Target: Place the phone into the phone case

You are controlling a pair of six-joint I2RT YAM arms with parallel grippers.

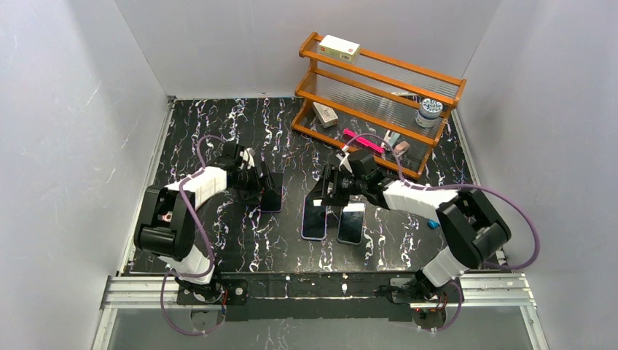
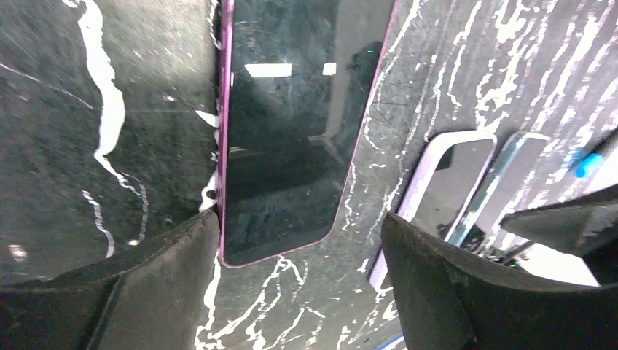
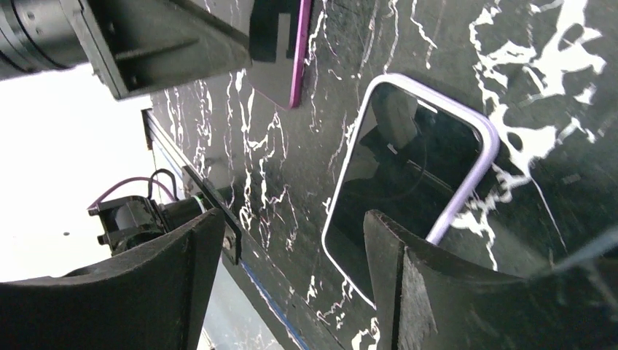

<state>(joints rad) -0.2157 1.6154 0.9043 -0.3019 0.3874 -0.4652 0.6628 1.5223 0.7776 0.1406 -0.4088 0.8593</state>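
A dark-screened phone with a magenta rim (image 2: 291, 124) lies flat on the black marbled table (image 1: 218, 138), seen from above (image 1: 273, 198) just past my left gripper (image 1: 267, 184). That gripper (image 2: 299, 292) is open; the phone's near corner sits between its fingers and its left finger (image 2: 146, 284) is at the phone's edge. A lavender-rimmed phone case (image 1: 314, 221) with a dark inside lies mid-table (image 3: 408, 168). My right gripper (image 1: 326, 191) hovers at its far end, open and empty (image 3: 291, 292). Whether the case holds anything I cannot tell.
Another phone-sized slab with a pale teal edge (image 1: 351, 222) lies right beside the lavender case (image 2: 452, 189). An orange wooden rack (image 1: 379, 80) with a box, a tin and small items stands at the back right. White walls close in the table on three sides.
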